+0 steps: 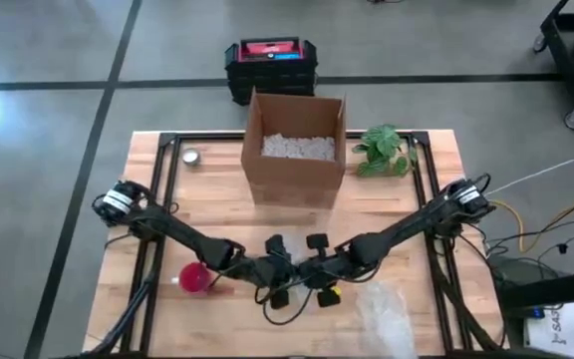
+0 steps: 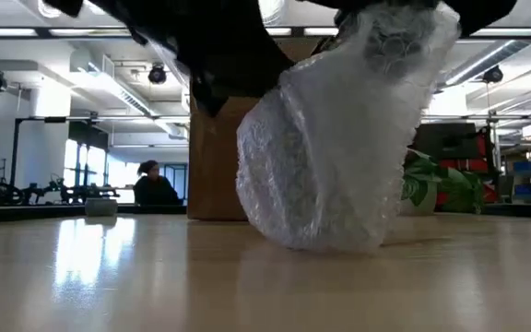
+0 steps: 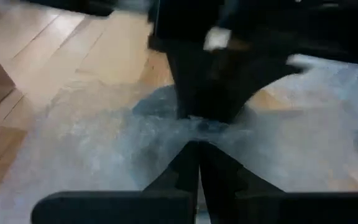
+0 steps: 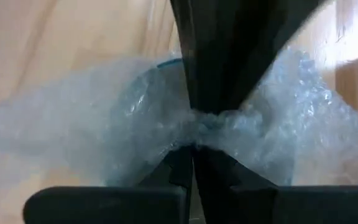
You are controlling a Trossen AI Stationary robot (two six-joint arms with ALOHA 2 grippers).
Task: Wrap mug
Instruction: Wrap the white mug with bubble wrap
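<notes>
Meeting point: both grippers come together over the near middle of the table (image 1: 167, 214), just right of a red object (image 1: 195, 279).
Mug: bundled inside bubble wrap (image 2: 344, 138); only a bluish shape shows through the film in the right wrist view, so the mug itself cannot be made out clearly.
Bundle position: in the low view it hangs from the grippers above, its rounded bottom touching or just above the tabletop; which of the two cannot be told.
Left gripper (image 3: 197, 144): fingers clenched together, pinching gathered wrap at their tips; the wrap spreads out to both sides of the pinch.
Right gripper (image 4: 192, 148): fingers closed tight on a twisted neck of wrap, the film bulging out on either side.
Grippers to each other: tip to tip, each one's view filled by the other's dark body just beyond the pinch.
Loose wrap (image 1: 385, 314): a second clear sheet lies on the table, near and to the right of the grippers.
Box (image 1: 295, 150): open cardboard, at the far middle, white filler inside.
Plant (image 1: 385, 152): just right of the box.
Small can (image 1: 192, 157): far left of the box.
Person (image 2: 153, 184): seated in the room beyond the table.
</notes>
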